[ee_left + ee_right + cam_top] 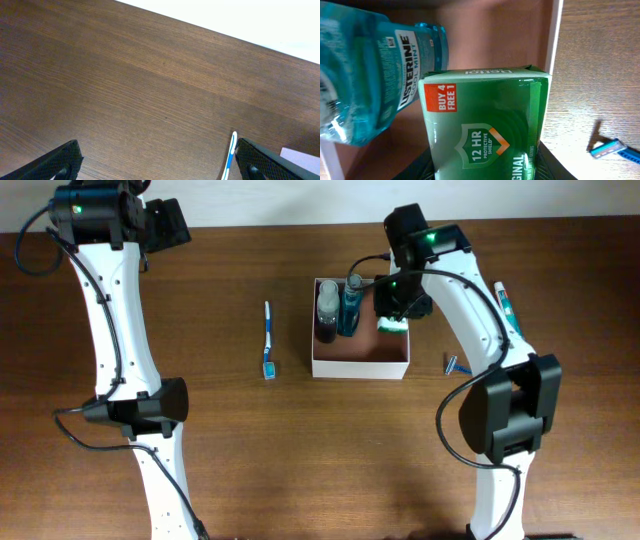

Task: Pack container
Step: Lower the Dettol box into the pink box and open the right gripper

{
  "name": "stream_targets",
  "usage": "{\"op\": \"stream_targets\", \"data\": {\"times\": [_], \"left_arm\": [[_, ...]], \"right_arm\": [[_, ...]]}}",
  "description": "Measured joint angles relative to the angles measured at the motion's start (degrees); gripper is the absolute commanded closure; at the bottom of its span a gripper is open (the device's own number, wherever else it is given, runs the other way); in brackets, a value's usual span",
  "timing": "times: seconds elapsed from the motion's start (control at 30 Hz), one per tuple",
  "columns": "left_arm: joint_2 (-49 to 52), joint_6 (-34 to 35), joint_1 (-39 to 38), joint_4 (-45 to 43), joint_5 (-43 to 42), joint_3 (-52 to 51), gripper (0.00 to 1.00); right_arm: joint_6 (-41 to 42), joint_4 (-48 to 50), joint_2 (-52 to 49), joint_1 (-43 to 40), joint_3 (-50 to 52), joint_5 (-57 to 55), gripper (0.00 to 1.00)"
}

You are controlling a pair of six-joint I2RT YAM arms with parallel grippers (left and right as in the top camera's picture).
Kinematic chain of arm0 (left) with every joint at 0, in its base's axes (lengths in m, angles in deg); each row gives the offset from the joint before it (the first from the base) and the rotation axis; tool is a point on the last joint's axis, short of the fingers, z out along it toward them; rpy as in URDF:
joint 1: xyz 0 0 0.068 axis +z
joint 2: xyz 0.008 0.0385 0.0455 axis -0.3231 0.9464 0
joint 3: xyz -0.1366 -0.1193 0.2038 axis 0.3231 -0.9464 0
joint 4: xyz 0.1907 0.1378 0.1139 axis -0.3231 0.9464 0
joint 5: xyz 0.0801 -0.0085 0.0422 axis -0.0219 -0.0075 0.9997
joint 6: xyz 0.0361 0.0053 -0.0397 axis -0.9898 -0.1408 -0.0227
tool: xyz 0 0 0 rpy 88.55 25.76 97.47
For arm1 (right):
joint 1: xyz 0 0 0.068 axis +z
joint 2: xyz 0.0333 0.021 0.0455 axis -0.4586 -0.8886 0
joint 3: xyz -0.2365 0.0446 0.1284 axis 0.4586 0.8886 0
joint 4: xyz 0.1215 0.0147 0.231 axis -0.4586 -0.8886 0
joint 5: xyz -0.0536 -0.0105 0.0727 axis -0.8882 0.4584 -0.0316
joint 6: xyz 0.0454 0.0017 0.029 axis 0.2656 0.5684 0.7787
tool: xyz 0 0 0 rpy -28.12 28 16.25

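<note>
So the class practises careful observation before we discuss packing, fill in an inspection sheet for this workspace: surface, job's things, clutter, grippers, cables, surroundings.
Surface: brown wood-grain table.
Job's things: container holds a dark bottle and a Listerine bottle; green box at its back right corner.
Clutter: toothbrush left of the container; razor and tube to its right.
Grippers: left gripper open over the table; right gripper shut on the green box.
Cables: black cables along both arms.
Surroundings: pale strip beyond the table's far edge.

White arms (120, 310), black joints (150, 406), cables (438, 428)
</note>
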Motion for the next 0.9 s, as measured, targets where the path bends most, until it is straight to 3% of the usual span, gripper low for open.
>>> {"op": "stream_targets", "data": {"times": [0.23,0.3,0.9], "left_arm": [[0.0,0.0,0.0,0.0,0.0,0.0,0.01],[0.0,0.0,0.0,0.0,0.0,0.0,0.01],[0.0,0.0,0.0,0.0,0.0,0.0,0.01]], "right_arm": [[0.0,0.85,-1.79,1.25,0.0,0.0,0.6],[0.17,1.07,-1.95,1.57,0.0,-0.02,0.55],[0.17,2.91,-5.44,1.75,0.55,-0.92,0.53]]}}
